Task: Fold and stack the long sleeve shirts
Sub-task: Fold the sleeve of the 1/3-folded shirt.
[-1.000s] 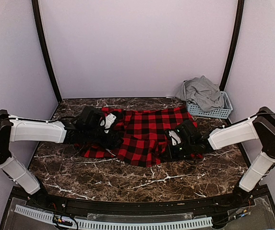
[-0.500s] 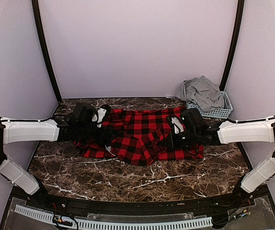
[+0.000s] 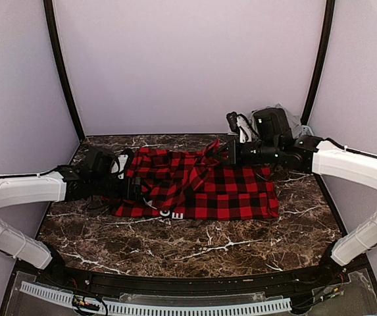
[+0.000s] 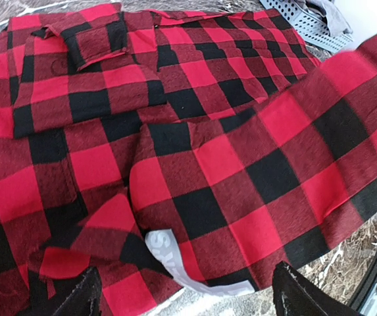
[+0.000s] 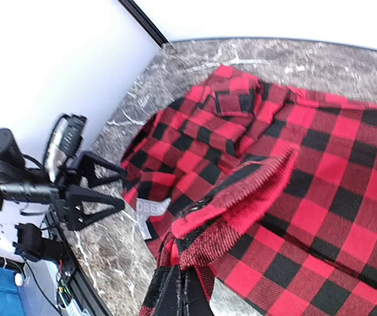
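A red-and-black check long sleeve shirt (image 3: 227, 191) lies spread on the marble table (image 3: 175, 243), with white block letters (image 4: 168, 253) at its near edge. My right gripper (image 3: 222, 151) is shut on a fold of this shirt and holds it raised over the shirt's back middle; the pinched cloth (image 5: 241, 197) rises from the closed fingers (image 5: 189, 289). My left gripper (image 4: 188, 296) stands open just above the shirt's left front edge, nothing between its fingers. It also shows in the right wrist view as the left gripper (image 5: 89, 191). A grey shirt (image 3: 281, 110) is mostly hidden behind my right arm.
A pale blue slatted basket (image 4: 300, 20) holding the grey cloth stands at the back right corner, partly covered by my right arm in the top view. Walls close the table on three sides. Bare marble lies in front of the shirt.
My right gripper has lifted a fold of the check shirt and carried it from the front right toward the back. My left gripper has opened and drawn back to the left.
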Available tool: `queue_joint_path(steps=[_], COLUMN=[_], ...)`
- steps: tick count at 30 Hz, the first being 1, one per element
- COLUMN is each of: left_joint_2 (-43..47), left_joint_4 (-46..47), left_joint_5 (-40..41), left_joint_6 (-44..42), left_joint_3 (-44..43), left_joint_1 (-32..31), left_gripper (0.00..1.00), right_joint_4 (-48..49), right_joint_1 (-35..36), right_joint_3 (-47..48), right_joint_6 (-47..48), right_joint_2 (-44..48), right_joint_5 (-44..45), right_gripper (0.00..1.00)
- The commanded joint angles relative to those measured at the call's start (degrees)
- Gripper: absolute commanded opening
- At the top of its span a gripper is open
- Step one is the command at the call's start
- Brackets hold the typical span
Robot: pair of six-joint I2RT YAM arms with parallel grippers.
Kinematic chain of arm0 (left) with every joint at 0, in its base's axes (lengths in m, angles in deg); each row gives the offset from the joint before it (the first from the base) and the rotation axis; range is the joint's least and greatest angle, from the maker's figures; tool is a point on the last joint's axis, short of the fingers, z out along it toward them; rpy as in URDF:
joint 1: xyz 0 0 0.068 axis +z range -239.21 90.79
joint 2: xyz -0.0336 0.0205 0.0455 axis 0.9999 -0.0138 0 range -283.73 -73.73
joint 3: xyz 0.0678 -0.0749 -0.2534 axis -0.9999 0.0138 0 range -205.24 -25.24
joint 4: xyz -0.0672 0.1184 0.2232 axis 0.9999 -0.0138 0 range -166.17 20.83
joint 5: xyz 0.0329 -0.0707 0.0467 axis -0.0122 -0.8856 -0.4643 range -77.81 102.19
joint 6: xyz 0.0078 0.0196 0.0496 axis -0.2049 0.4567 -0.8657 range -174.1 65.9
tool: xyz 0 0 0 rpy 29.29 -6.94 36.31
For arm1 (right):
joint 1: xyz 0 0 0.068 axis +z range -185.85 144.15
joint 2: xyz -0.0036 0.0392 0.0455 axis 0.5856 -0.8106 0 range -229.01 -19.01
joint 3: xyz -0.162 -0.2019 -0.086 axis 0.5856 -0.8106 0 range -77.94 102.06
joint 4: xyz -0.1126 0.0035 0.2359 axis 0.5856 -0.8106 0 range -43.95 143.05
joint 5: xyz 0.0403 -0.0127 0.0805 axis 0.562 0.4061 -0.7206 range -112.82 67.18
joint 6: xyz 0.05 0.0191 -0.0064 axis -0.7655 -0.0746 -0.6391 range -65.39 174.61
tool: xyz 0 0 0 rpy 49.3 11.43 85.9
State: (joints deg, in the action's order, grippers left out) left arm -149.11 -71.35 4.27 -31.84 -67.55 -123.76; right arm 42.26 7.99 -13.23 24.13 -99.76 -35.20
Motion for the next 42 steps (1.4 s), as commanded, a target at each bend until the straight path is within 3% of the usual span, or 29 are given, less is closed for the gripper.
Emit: queue_joint_path(steps=[1, 20, 33, 42], left_joint_2=[1.79, -7.40, -8.50, -7.04], left_joint_4=[-2.20, 1.99, 11.05, 17.75], left_joint_5=[-1.86, -4.57, -3.34, -0.92], left_joint_6=[4.20, 5.58, 11.73, 17.04], left_joint_3=[1.57, -0.13, 2.58, 6.78], left_joint_1=[1.07, 3.48, 4.08, 4.64], left_gripper=[0.89, 0.88, 0.51, 0.13], right_joint_4=[-1.38, -0.99, -1.28, -2.21], right_joint_1=[0.20, 0.12, -0.06, -0.37], right_joint_3=[3.69, 15.75, 18.71, 20.54], right_joint_6=[0.87, 1.36, 2.03, 2.86], right_joint_2=[0.77, -5.59, -8.13, -7.93], right_joint_5=[-0.50, -3.83, -3.89, -2.49], right_gripper=[0.00, 0.00, 0.00, 0.00])
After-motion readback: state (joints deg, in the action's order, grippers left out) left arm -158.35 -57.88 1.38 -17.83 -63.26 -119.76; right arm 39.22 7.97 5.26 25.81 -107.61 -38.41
